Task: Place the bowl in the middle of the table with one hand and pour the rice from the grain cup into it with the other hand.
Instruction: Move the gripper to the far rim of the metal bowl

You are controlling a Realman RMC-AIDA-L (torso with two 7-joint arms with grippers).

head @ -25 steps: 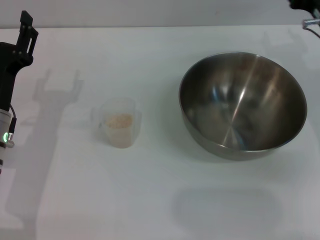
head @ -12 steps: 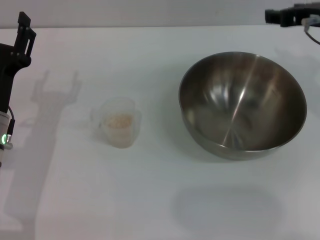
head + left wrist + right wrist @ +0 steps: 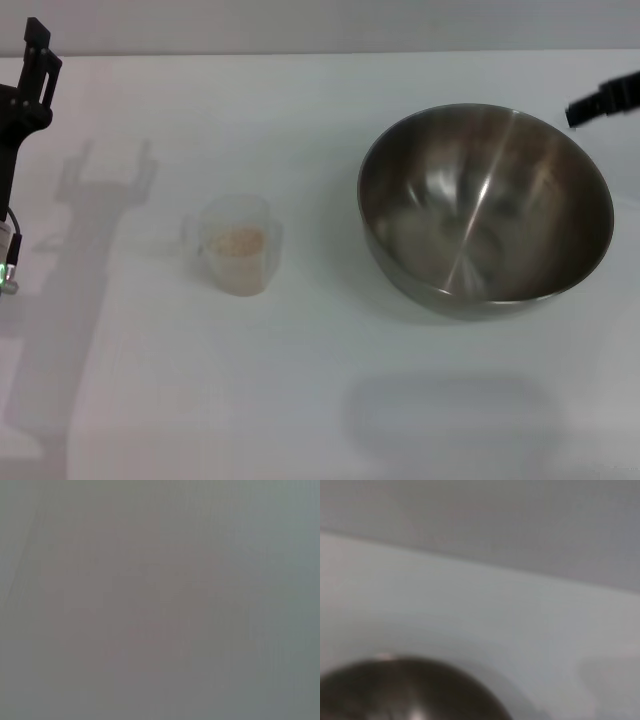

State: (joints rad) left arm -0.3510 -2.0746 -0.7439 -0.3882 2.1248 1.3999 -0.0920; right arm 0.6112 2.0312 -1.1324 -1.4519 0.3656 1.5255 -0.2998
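Looking down from the head camera: bowl (image 3: 485, 208) upright on the right half of the table (image 3: 320, 400), mouth up, slightly tipped toward the camera, round with no long axis. Grain cup (image 3: 240, 245) standing upright left of centre, well apart from the bowl, handle toward the robot's left, rice (image 3: 238, 241) heaped inside. Left gripper (image 3: 35, 60) raised at the far left edge, fingers pointing up and away, spread apart by its forked shadow, holding nothing. Right gripper (image 3: 603, 102) only a dark tip at the right edge, above the bowl's far right rim; cannot tell its fingers' state.

From the left wrist: only a blank grey surface.

From the right wrist: bowl (image 3: 410, 690) rim and dark inside close by, white table (image 3: 470, 605) beyond.
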